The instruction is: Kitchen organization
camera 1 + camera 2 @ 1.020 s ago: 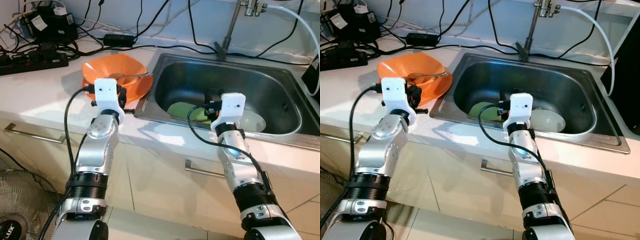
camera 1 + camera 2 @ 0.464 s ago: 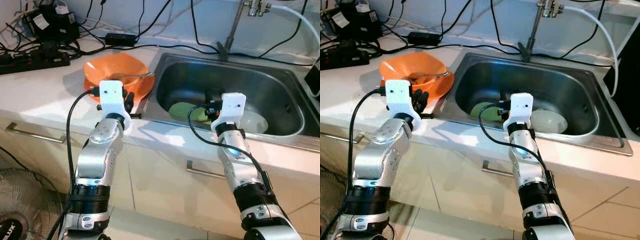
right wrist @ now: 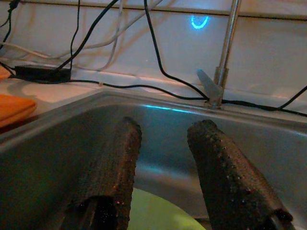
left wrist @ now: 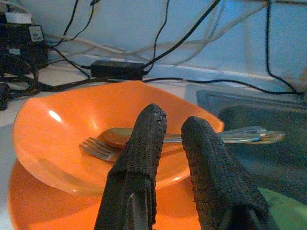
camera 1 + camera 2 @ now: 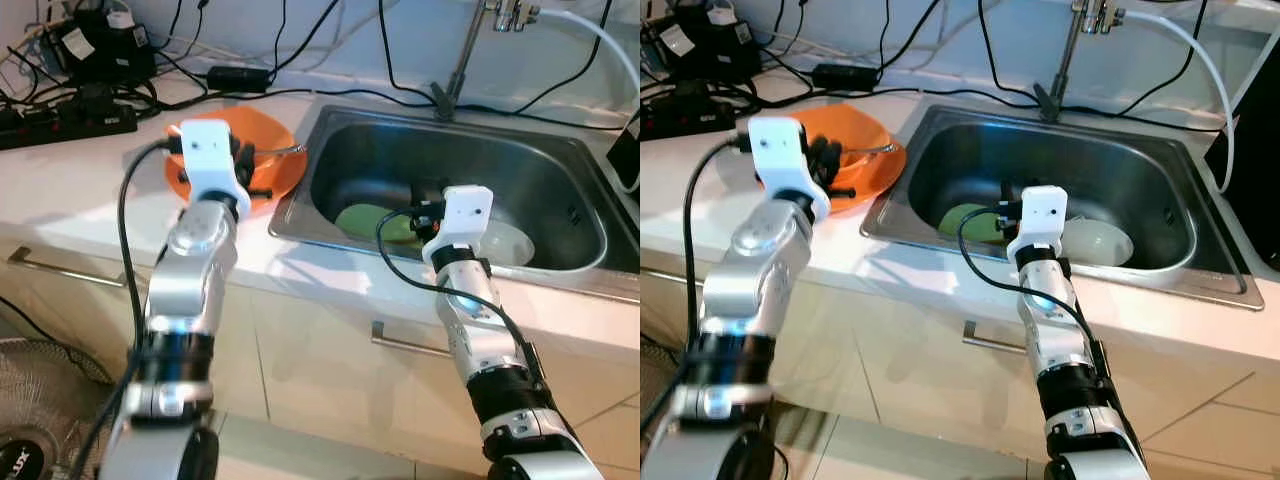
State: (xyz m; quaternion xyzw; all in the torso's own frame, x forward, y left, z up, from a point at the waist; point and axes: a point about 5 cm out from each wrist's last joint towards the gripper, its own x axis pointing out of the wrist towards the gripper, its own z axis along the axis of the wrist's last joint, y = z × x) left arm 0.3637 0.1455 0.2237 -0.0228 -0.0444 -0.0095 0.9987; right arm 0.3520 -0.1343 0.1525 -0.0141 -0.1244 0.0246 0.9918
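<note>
No readable text, label or number shows on anything here.

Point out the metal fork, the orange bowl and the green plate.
metal fork (image 4: 96, 146): left wrist view, on its tines.
orange bowl (image 4: 57, 129): left wrist view, on its inner wall.
green plate (image 5: 365, 218): left eye view, on its face.

Two silver metallic arms, glossy rounded forearm shells, black ribbed collars near the elbows. White boxy wrist housings with small dark screws. Black cable loops from each housing along the forearm. Left gripper (image 4: 173, 122) and right gripper (image 3: 167, 129): long black knobbly-textured fingers.
</note>
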